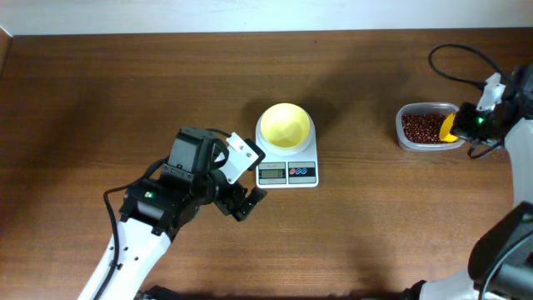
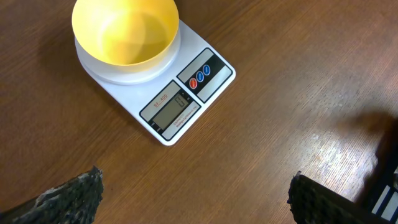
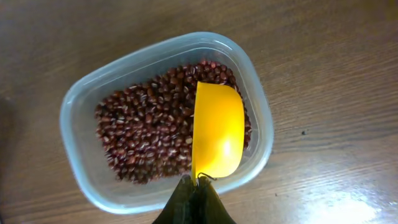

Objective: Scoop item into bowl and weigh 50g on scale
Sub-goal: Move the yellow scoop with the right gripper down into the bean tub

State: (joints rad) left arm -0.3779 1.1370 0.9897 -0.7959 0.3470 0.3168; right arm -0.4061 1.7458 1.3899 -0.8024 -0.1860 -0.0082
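Observation:
The pale-yellow bowl (image 1: 286, 126) stands empty on the white scale (image 1: 287, 172) mid-table; both also show in the left wrist view, bowl (image 2: 124, 31) and scale (image 2: 186, 93). My left gripper (image 1: 241, 202) is open and empty just left of the scale's front, its fingertips (image 2: 193, 199) wide apart over bare wood. The reddish-brown beans (image 3: 146, 134) lie in a clear plastic container (image 1: 426, 126) at the right. My right gripper (image 3: 196, 202) is shut on the handle of a yellow scoop (image 3: 217, 134), turned on its side over the beans at the container's near right side.
A black cable (image 1: 454, 62) loops behind the container at the far right. The table's far edge (image 1: 250, 33) meets a white wall. Bare wood lies left of and in front of the scale.

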